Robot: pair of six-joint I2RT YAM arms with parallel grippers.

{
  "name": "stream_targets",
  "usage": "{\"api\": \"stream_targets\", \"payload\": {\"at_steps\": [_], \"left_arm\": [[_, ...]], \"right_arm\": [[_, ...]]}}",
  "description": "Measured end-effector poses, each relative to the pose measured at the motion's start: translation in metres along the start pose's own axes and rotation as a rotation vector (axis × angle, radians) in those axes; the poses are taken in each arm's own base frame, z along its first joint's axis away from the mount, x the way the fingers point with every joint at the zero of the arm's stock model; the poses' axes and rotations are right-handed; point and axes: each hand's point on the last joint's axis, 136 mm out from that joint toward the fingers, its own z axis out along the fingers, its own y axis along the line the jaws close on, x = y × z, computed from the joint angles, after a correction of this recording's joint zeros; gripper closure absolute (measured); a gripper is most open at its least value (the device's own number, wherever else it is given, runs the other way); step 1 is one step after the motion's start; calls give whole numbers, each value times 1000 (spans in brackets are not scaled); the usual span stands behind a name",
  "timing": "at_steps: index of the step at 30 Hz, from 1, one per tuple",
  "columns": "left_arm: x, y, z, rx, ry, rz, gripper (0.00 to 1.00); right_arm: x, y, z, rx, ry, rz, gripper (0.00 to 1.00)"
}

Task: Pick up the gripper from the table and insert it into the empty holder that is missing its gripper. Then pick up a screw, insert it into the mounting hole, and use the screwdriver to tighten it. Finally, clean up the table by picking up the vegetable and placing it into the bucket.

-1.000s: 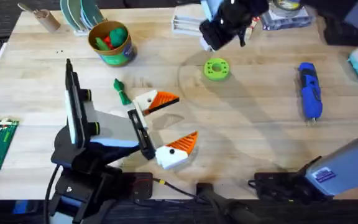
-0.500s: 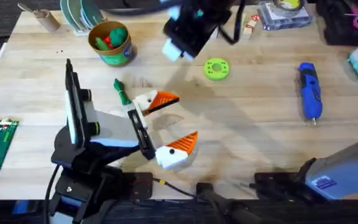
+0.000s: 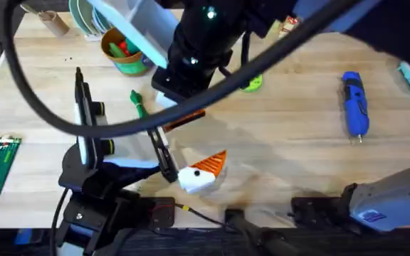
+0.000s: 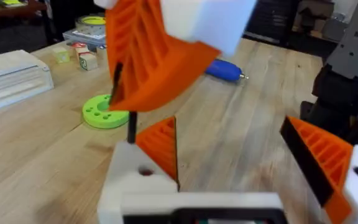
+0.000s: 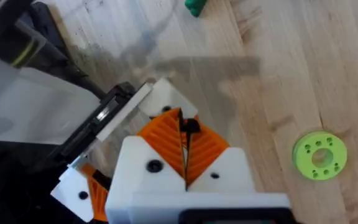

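**Screw held above the mounting hole of the refitted finger**

The right gripper (image 5: pixel 184 127) reaches across the table to the left arm, its orange pads pressed together on a thin dark pin, judged to be the screw (image 4: pixel 131 124). The left gripper (image 4: pixel 229 134) lies low over the table with its jaws apart. The finger (image 4: pixel 161 142), an orange wedge, appears seated in the holder (image 4: pixel 135 186), so the step in hand is judged to be screw insertion. The mounting hole (image 4: pixel 145 171) shows as a small dark dot on the white face of the holder, just below the tip of the screw. Whether tip and hole touch cannot be told.

To do the step well, the screw should hang upright and line up over the hole before it goes down. The pads should part only once the shaft stands by itself. The left arm should hold steady, since any shift moves the hole.

The screwdriver (image 3: pixel 354 103) lies well apart on the right side of the table. The vegetable (image 3: pixel 139 104) lies just beside the left arm, near the bucket (image 3: pixel 128 65). A flat green disc (image 5: pixel 319 155) lies near the work. The right arm and its cable cross over the work from above and hide it, so the wrist views must guide the alignment
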Motion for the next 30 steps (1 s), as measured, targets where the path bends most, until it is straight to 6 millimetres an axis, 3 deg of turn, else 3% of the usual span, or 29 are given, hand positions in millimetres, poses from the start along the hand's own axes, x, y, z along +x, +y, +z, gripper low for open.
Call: {"api": "stream_targets", "payload": {"at_steps": [30], "left_arm": [[0,0,0,0,0,0,7]], "right_arm": [[3,12,0,-59,10,1,994]]}}
